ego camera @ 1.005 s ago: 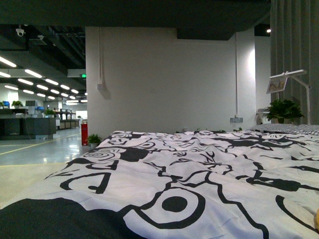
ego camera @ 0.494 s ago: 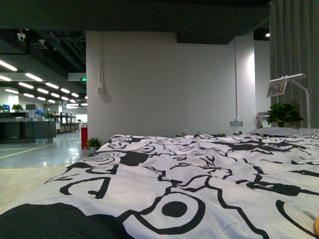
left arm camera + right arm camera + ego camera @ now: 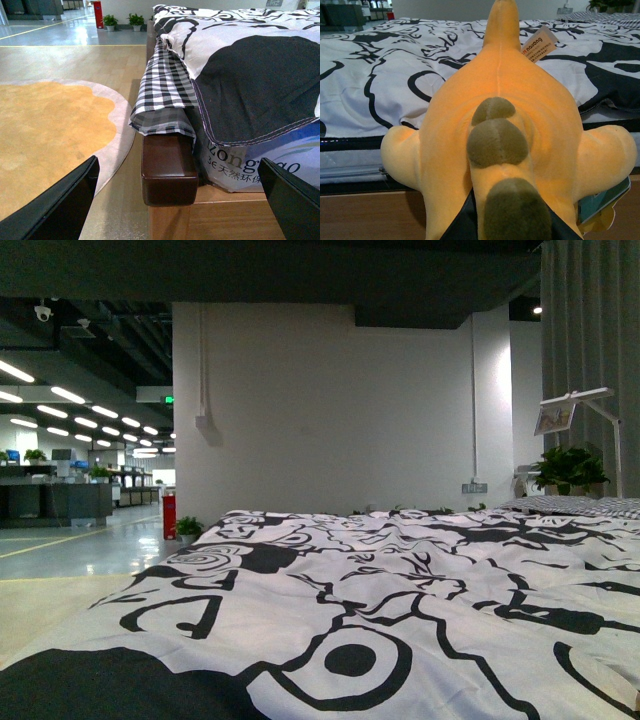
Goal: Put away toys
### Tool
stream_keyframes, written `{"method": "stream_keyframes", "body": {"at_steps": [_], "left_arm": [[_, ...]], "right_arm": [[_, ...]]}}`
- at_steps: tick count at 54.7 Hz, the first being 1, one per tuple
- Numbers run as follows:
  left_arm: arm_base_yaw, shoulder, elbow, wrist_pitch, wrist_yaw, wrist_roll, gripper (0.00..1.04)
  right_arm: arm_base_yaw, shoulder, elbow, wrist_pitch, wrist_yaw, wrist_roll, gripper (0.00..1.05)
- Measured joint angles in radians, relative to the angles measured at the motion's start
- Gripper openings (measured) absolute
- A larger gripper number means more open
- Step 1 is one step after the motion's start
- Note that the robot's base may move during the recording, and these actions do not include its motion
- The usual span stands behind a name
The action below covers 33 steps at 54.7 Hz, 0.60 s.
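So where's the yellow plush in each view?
Front: not visible.
Left wrist: not in it; this view shows the wooden bed corner.
Right wrist: the plush toy fills the middle, in front of the bed edge, with the right gripper closed on its near end.
Shared landmark: the black-and-white duvet, seen in all three views.

Left gripper (image 3: pixel 176 167), two matte black fingers (image 3: pixel 62 200) with flat angled edges, right gripper (image 3: pixel 507 225) showing as black slivers
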Motion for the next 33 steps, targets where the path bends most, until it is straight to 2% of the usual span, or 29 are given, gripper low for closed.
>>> {"method": "stream_keyframes", "body": {"at_steps": [33], "left_arm": [[0.0,0.0,0.0,0.0,0.0,0.0,0.98]], "right_arm": [[0.0,-0.049,-0.057,0.007,0.0,0.0,0.07]]}}
